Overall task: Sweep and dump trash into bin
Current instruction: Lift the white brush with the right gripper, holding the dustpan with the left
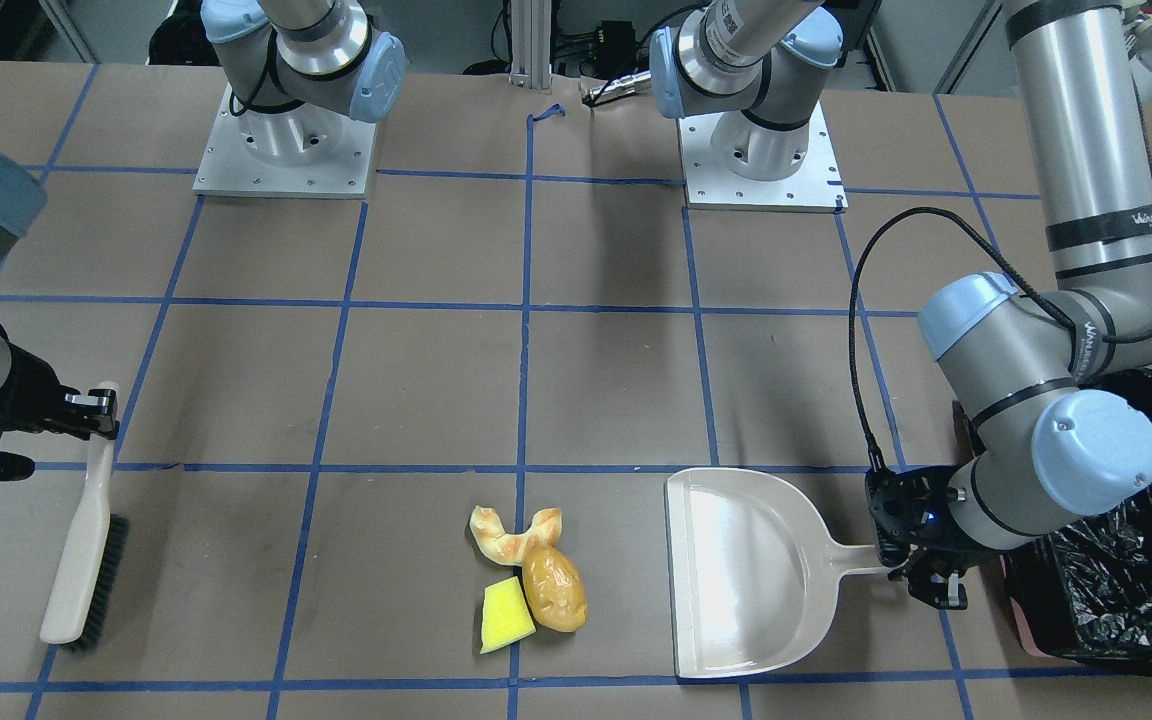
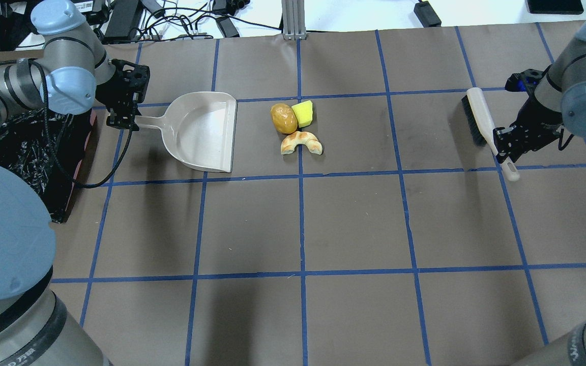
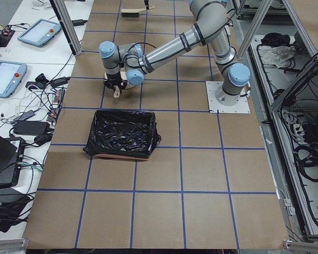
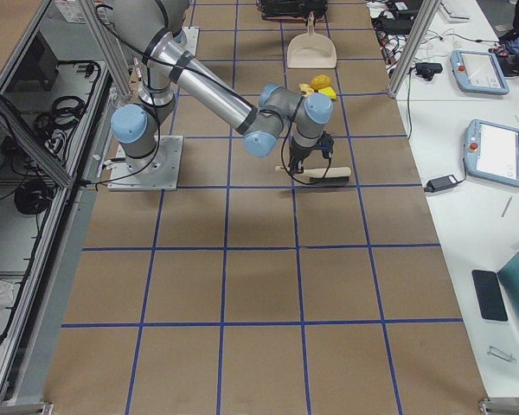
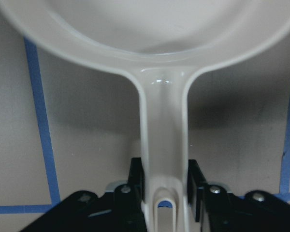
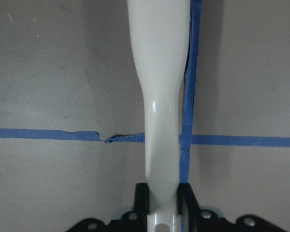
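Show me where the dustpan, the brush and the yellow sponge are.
dustpan (image 2: 206, 129), overhead view, middle of its scoop.
brush (image 2: 480, 114), overhead view, cream back beside the bristles.
yellow sponge (image 2: 303, 113), overhead view, centre of its top face.

White lettering on black strap (image 1: 1106, 232) round left arm (image 1: 1076, 120): too small to read. Nothing else legible.

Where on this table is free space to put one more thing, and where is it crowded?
Bare table lies between the trash and the brush, and across the squares on the robot's side of the dustpan. Crowded: the gap from dustpan mouth to trash, and around the bin.
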Controlling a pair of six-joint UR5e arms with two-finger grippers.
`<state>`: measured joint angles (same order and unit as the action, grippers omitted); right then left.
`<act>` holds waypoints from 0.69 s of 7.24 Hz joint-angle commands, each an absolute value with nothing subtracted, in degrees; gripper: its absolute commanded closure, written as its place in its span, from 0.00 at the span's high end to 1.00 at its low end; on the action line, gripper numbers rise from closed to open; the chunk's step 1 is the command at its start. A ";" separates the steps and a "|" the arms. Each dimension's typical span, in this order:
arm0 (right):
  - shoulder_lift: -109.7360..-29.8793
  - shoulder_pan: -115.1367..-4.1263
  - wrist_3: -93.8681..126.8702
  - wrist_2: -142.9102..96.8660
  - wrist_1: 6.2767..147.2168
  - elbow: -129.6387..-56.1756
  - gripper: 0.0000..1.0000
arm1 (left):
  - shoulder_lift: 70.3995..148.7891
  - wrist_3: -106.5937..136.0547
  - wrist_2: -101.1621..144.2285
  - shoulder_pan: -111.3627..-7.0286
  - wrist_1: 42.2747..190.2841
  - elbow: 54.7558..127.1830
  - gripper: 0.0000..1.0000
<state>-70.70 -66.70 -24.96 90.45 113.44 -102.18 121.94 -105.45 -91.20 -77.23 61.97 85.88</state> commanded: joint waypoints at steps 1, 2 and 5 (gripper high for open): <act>-70.75 -66.71 -24.96 90.44 112.77 -102.13 0.00 | 121.99 -105.47 -91.23 -77.69 61.96 85.87 0.23; -70.75 -66.71 -24.96 90.53 112.76 -102.13 0.00 | 121.99 -105.47 -91.23 -77.78 61.96 85.87 0.21; -70.66 -66.71 -25.05 90.44 112.76 -102.13 0.32 | 122.17 -105.03 -91.41 -77.96 62.14 85.87 0.20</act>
